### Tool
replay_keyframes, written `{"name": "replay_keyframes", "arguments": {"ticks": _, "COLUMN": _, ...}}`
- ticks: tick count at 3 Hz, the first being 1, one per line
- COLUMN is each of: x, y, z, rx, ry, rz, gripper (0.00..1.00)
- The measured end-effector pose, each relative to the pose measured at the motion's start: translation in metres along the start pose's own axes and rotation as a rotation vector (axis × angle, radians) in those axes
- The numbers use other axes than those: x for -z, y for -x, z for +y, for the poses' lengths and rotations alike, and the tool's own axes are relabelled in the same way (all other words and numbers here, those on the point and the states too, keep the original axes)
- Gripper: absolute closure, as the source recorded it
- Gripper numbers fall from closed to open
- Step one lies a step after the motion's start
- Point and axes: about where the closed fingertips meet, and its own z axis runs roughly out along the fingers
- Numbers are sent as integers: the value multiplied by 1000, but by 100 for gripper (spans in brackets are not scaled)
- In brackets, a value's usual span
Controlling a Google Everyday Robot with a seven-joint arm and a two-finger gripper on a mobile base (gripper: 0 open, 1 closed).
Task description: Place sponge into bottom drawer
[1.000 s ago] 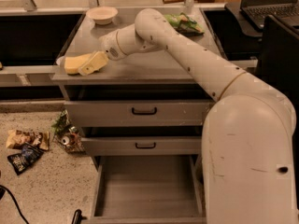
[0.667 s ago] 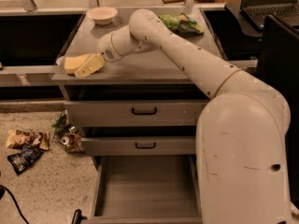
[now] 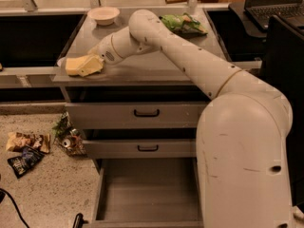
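Edging toward nine o'clock since the earlier frame, the gripper [image 3: 91, 63] meets the sponge [image 3: 75, 66] at the countertop's [image 3: 161, 61] nine-o'clock edge; whether it has clamped cannot be told. At six o'clock, the bottom drawer [image 3: 147, 189] stands pulled open, apparently ready to receive it.
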Motion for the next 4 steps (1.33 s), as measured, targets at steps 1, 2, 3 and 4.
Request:
{"name": "replay_keyframes", "arguments": {"ticks": 1, "x": -1, "y": 0, "z": 1, "rx": 1, "ry": 0, "rz": 0, "gripper": 60}}
{"name": "replay_keyframes", "arguments": {"ticks": 2, "x": 10, "y": 5, "z": 3, "rx": 15, "ry": -23, "rz": -7, "gripper": 84}}
{"name": "replay_keyframes", "arguments": {"ticks": 3, "x": 44, "y": 18, "z": 9, "rx": 43, "ry": -89, "rz": -33, "gripper": 100}}
{"name": "replay_keyframes", "arguments": {"ticks": 4, "x": 93, "y": 25, "z": 26, "rx": 58, "ry": -169, "rz": -34, "gripper": 100}}
